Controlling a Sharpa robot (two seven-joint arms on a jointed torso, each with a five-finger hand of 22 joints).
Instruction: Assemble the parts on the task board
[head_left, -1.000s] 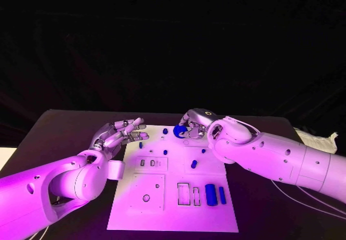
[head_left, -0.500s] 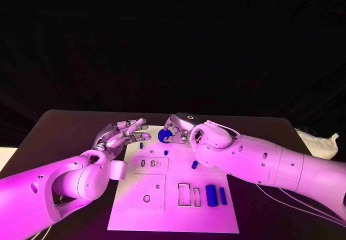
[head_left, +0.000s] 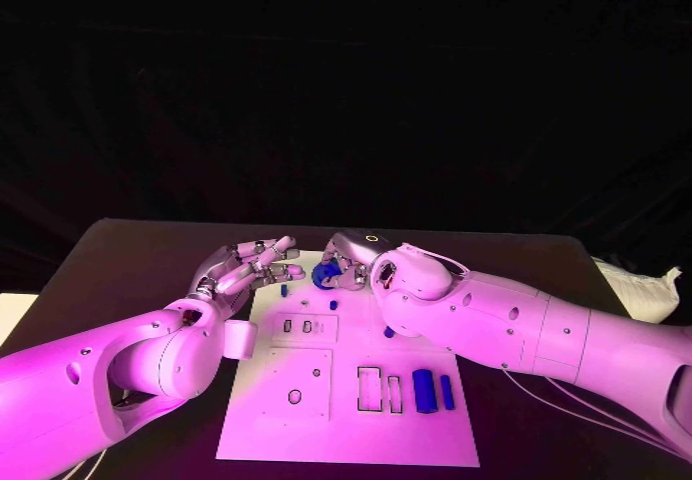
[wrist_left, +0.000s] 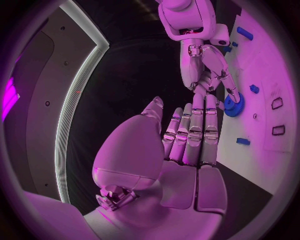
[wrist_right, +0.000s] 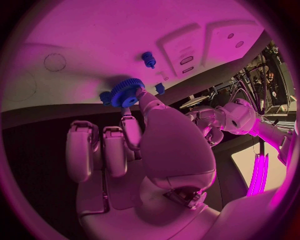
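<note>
- Since a second ago, your right hand (head_left: 351, 262) has carried the blue gear (head_left: 326, 272) leftward over the task board's (head_left: 346, 420) far end, toward the left hand (head_left: 248, 268).
- Head view: you see the left hand holding nothing, fingers apart, at the board's left edge above the worktop (head_left: 130, 260).
- Left wrist view: the right hand's fingertips (wrist_left: 230, 94) touch the gear (wrist_left: 234, 106).
- Right wrist view: your fingertips (wrist_right: 141, 95) pinch the gear (wrist_right: 127, 92) beside a small blue peg (wrist_right: 149, 59).

One task board (head_left: 346, 400); one blue gear (head_left: 326, 272); two long blue bars (head_left: 423, 389); several small blue pegs (head_left: 332, 304), exact number unclear.
</note>
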